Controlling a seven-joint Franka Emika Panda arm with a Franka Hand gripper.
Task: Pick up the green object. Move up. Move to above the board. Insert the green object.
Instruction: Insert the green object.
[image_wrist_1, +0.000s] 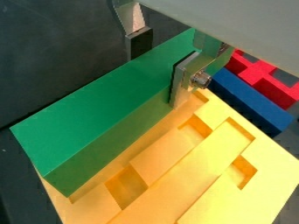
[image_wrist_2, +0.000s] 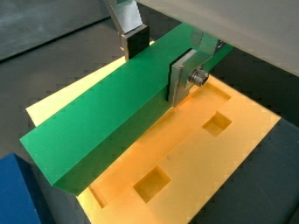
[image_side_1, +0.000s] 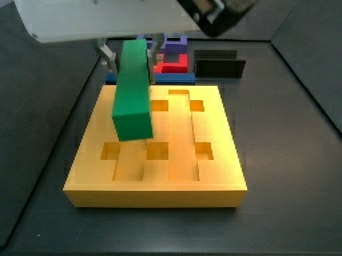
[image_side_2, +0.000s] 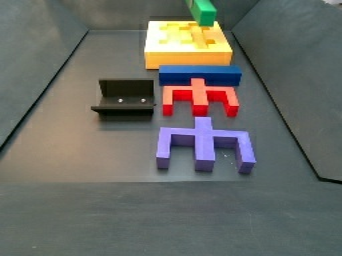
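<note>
**Green bar held over the yellow board**

While the gripper (image_wrist_1: 158, 63) was clamped on the green object (image_wrist_1: 105, 109), one silver finger (image_wrist_1: 187, 77) sat flat against one long face and the other finger (image_wrist_2: 128, 24) pressed the opposite side, as both wrist views showed. So it was grasping the bar across its width, no doubt there.

The green object (image_side_1: 131, 88) hung tilted above the board (image_side_1: 160, 165) in a side view, lengthwise along it, with its near end lower and over the left-hand row of square holes. I couldn't tell whether that end was touching the yellow surface or just above it. In a wrist view the board (image_wrist_2: 205, 153) lay right underneath, two of its holes visible beside the bar.

In front of the board sat the blue block (image_side_2: 199, 76), then the red block (image_side_2: 199, 98), then a purple block (image_side_2: 203, 143) nearest the camera, all on the dark floor. The fixture (image_side_2: 124, 98) stood left of the red one, well apart from the board.
</note>
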